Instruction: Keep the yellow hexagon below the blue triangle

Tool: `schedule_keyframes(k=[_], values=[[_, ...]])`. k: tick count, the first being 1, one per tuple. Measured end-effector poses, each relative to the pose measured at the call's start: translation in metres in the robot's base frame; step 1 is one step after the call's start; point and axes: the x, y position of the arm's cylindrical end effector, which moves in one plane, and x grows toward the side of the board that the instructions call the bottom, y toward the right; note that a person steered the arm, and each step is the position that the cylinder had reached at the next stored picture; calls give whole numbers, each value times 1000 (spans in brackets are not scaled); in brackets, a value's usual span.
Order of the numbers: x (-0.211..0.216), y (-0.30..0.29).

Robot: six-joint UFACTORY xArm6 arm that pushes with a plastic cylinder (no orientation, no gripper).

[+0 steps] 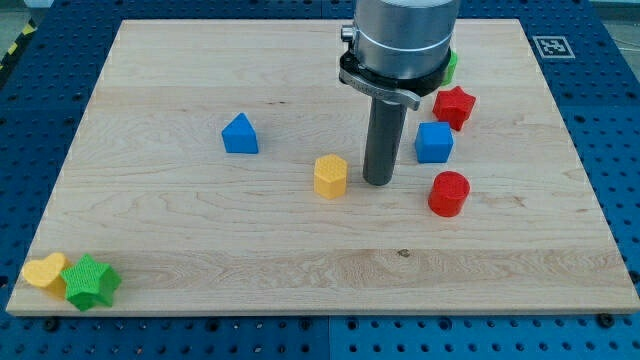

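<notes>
Tip [377, 183] beside yellow hexagon [330, 176], wooden board [180, 230], blue pegboard [620, 150] possibly.

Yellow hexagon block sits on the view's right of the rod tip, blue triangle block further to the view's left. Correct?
Not quite. The camera view shows the yellow hexagon block on the view's left of my tip, not its right, with a small gap between them. The blue triangle block is further left, as stated.

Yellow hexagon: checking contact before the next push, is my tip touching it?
No: my tip stands just to the view's right of the yellow hexagon, with bare board between them.
</notes>
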Motion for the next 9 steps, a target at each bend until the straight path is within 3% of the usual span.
schedule_keyframes(k=[9], values=[[0, -48]])
